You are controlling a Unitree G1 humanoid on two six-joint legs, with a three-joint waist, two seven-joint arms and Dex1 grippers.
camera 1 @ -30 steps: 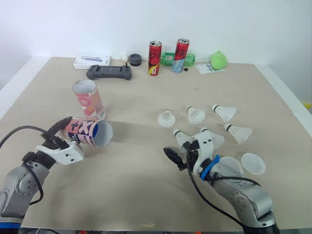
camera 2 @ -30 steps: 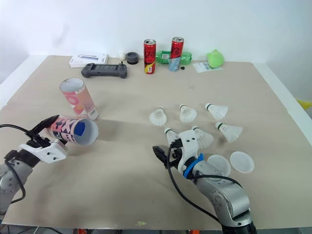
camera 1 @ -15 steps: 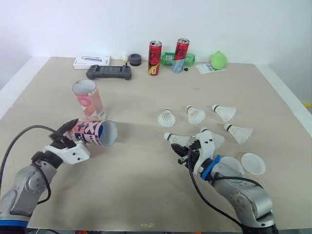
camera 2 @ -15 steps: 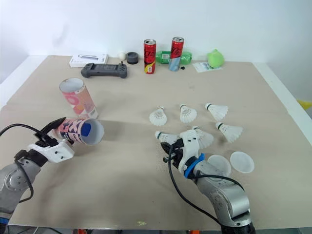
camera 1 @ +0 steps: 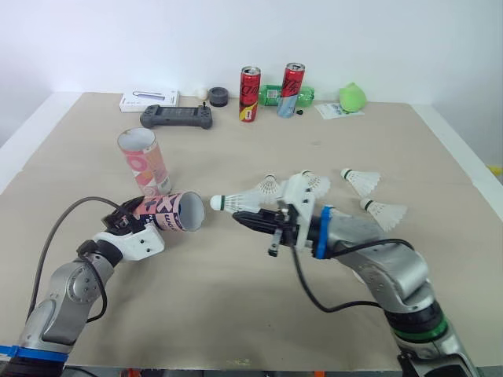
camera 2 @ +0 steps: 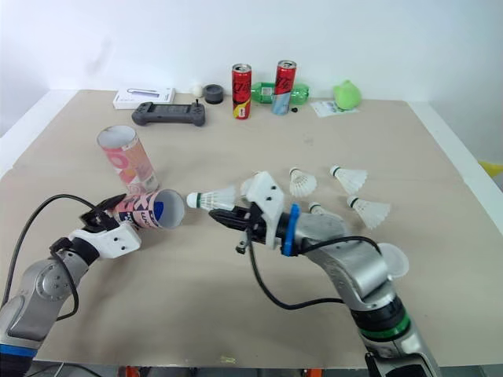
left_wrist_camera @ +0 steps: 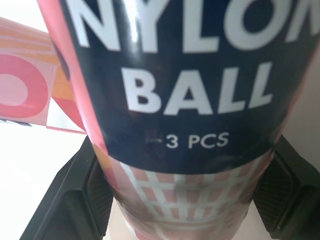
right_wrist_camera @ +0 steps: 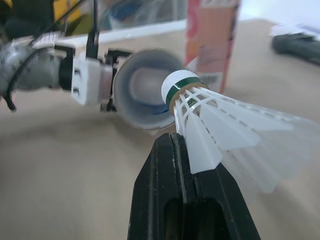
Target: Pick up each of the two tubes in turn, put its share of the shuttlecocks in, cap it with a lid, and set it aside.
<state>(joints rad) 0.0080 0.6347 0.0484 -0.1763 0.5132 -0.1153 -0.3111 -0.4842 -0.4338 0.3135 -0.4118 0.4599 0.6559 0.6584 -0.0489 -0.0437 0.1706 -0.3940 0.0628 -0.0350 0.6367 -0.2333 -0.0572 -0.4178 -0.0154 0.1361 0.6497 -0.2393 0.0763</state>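
Shuttlecock [camera 1: 244, 200], prob. light & crushable, was pinched at skirt by right hand [camera 1: 240, 214], cork aimed at stiff-looking tube [camera 1: 177, 212] clamped in left hand [camera 1: 135, 221].

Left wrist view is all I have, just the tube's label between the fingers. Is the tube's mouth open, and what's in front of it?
Observer: It's open, with no lid. The tube lies roughly level in the left hand, with its mouth facing the right hand.
Operator: Is that hand carrying anything?
Observer: Yes, it's shut on a shuttlecock. The cork points at the mouth and is just short of it, not inside.
Operator: Where's the other tube?
Observer: The other tube stands upright on the table, open at the top, just beyond the held one.
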